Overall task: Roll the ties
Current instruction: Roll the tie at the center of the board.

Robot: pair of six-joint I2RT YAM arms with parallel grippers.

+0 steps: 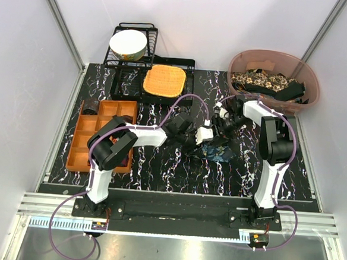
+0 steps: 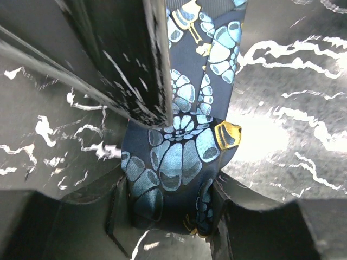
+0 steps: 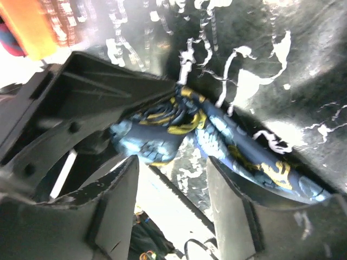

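Note:
A dark blue tie (image 1: 221, 149) with teal and yellow print lies bunched on the black marbled table (image 1: 159, 165), mid-right. In the left wrist view its rolled end (image 2: 179, 157) fills the gap of my left gripper (image 2: 171, 189), whose jaws press it from both sides. My right gripper (image 3: 172, 165) hovers just beyond the same roll (image 3: 157, 135), its jaws apart with nothing between them. The tie's loose length (image 3: 255, 162) trails off to the right. From above, the left gripper (image 1: 198, 135) and right gripper (image 1: 225, 119) meet over the tie. More ties (image 1: 260, 81) fill a pink tub.
The pink tub (image 1: 310, 86) stands at the back right. A square orange woven mat (image 1: 164, 80) rests on a black rack, with a white bowl (image 1: 128, 43) in the dish rack behind. An orange compartment tray (image 1: 85, 137) sits at the left.

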